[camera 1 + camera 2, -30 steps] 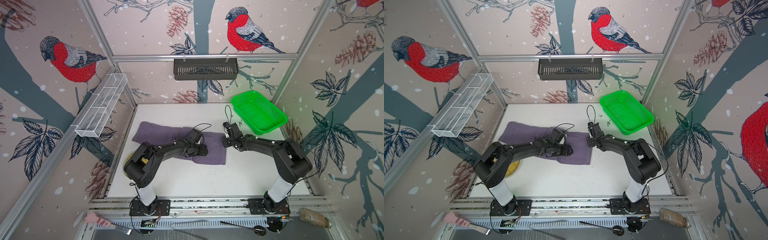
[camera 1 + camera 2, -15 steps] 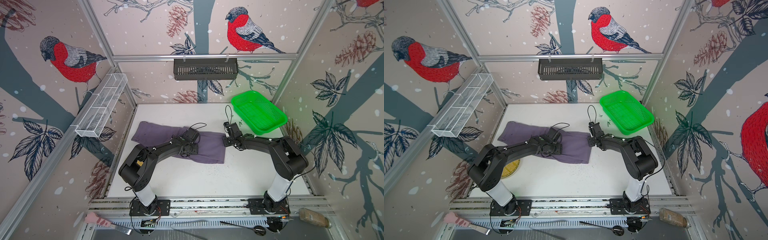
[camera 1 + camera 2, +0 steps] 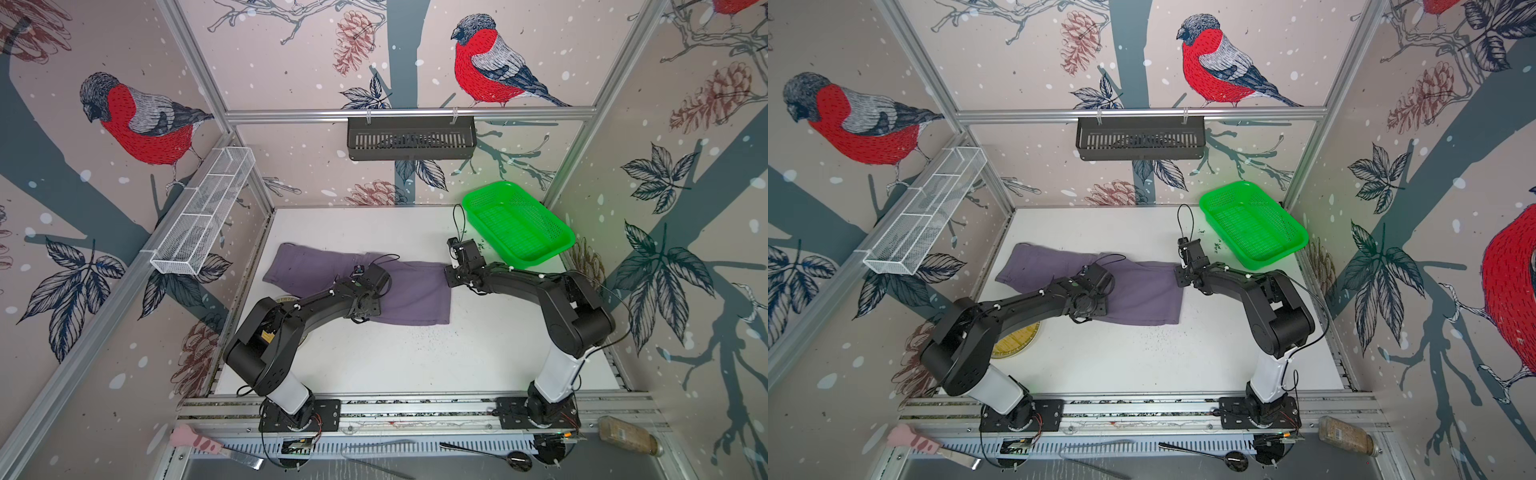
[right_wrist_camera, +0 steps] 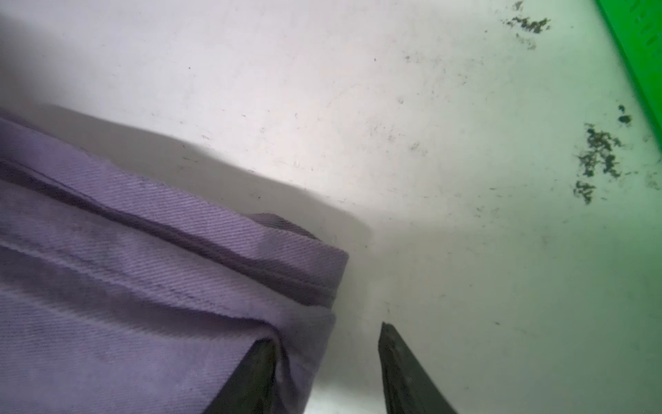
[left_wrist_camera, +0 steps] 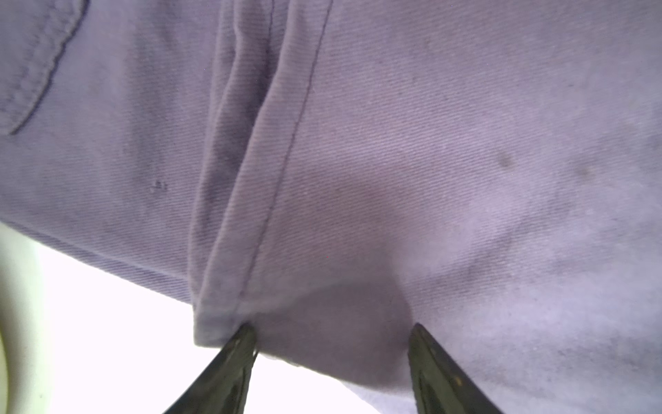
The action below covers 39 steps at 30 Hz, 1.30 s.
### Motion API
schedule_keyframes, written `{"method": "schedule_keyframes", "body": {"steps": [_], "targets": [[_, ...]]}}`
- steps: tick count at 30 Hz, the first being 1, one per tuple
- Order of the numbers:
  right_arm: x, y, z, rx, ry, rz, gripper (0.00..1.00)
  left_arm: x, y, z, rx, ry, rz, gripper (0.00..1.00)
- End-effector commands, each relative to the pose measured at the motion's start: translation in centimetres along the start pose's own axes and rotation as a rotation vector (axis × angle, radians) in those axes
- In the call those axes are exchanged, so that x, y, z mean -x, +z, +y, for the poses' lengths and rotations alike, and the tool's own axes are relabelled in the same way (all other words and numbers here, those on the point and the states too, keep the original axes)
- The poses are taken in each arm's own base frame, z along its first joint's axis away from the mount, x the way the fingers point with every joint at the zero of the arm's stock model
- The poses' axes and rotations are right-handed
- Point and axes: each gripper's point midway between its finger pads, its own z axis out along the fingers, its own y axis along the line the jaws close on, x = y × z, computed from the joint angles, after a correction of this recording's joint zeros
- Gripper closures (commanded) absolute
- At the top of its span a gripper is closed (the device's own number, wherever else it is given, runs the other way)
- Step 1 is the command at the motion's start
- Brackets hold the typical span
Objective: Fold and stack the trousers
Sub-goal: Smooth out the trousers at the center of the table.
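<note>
Nearest you, the left gripper (image 5: 329,329) stands spread, tips on the near edge of the trousers (image 3: 415,291), which lie partly folded across the table (image 3: 415,365). Farther off, the right gripper (image 4: 326,333) straddles their far right corner, jaws apart (nothing pinched yet). Next, I'd judge: close both grippers, then fold that end over.

One pair of trousers (image 3: 411,295), one green basket (image 3: 540,261) — two arms (image 3: 316,300) (image 3: 519,280).

Bright even light, wide-angle edge distortion, blurry wrist views, overexposed table (image 5: 107,340).
</note>
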Motion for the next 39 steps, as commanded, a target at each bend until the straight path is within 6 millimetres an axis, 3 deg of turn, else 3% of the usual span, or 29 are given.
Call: {"method": "schedule_keyframes", "body": {"steps": [1, 5, 8, 15, 20, 24, 28, 36, 39], "targets": [[0.4, 0.1, 0.2, 0.016, -0.032, 0.005, 0.53, 1.0, -1.6, -1.5, -0.036, 0.020, -0.027, 0.31], [0.5, 0.3, 0.1, 0.014, -0.051, 0.009, 0.56, 2.4, -4.3, -6.1, -0.143, 0.096, -0.071, 0.30], [0.7, 0.2, 0.2, 0.034, -0.053, 0.001, 0.58, 2.0, -5.3, -9.6, -0.245, 0.136, -0.064, 0.30], [0.9, 0.1, 0.3, 0.115, -0.055, -0.014, 0.63, -0.4, -7.5, -18.1, -0.497, 0.247, -0.094, 0.30], [0.8, 0.2, 0.5, 0.203, -0.028, -0.019, 0.67, -2.4, -8.5, -22.7, -0.677, 0.308, -0.142, 0.23], [0.6, 0.2, 0.3, 0.243, 0.000, -0.022, 0.69, -3.6, -6.2, -24.0, -0.640, 0.350, -0.105, 0.24], [0.6, 0.1, 0.0, 0.263, 0.016, -0.023, 0.73, -4.4, -5.3, -25.2, -0.599, 0.404, -0.101, 0.28], [0.8, 0.3, 0.0, 0.270, 0.019, -0.022, 0.77, -6.3, -1.1, -23.7, -0.400, 0.465, -0.022, 0.41], [0.7, 0.4, 0.0, 0.268, 0.020, -0.018, 0.77, -6.0, -0.5, -22.8, -0.327, 0.466, -0.021, 0.45]]}}
